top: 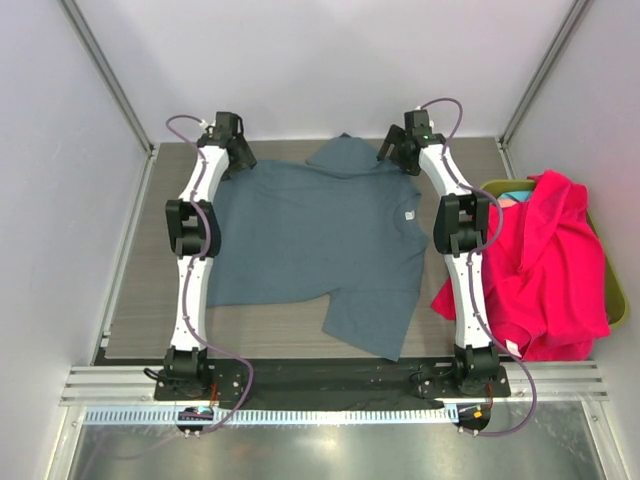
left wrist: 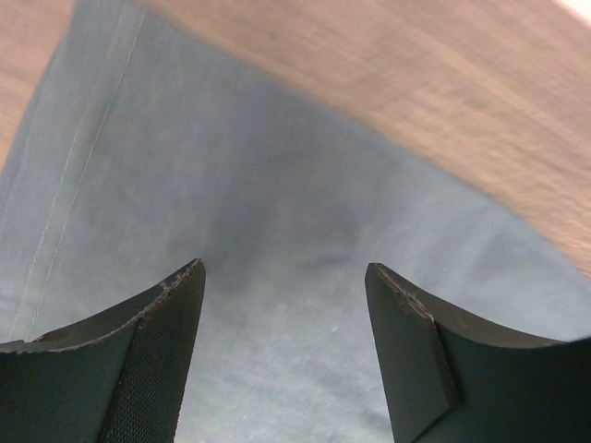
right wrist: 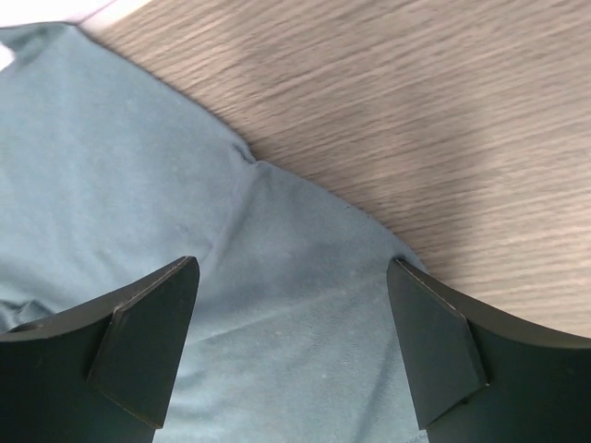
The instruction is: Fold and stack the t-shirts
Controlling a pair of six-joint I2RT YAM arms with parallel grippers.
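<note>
A slate grey-blue t-shirt [top: 315, 235] lies spread on the wooden table, its small white neck label [top: 410, 213] towards the right. My left gripper [top: 240, 155] hovers at the shirt's far left corner, jaws open with only grey cloth [left wrist: 277, 277] under them. My right gripper [top: 398, 152] stands open at the far right part of the shirt, above its edge [right wrist: 305, 305], nothing between the fingers. A bright pink-red t-shirt [top: 550, 270] hangs over the bin at the right.
The olive-green bin [top: 612, 290] stands at the table's right edge, with a bit of teal cloth [top: 512, 196] showing inside. Bare wood [top: 150, 260] lies left of the shirt. White walls enclose the table on three sides.
</note>
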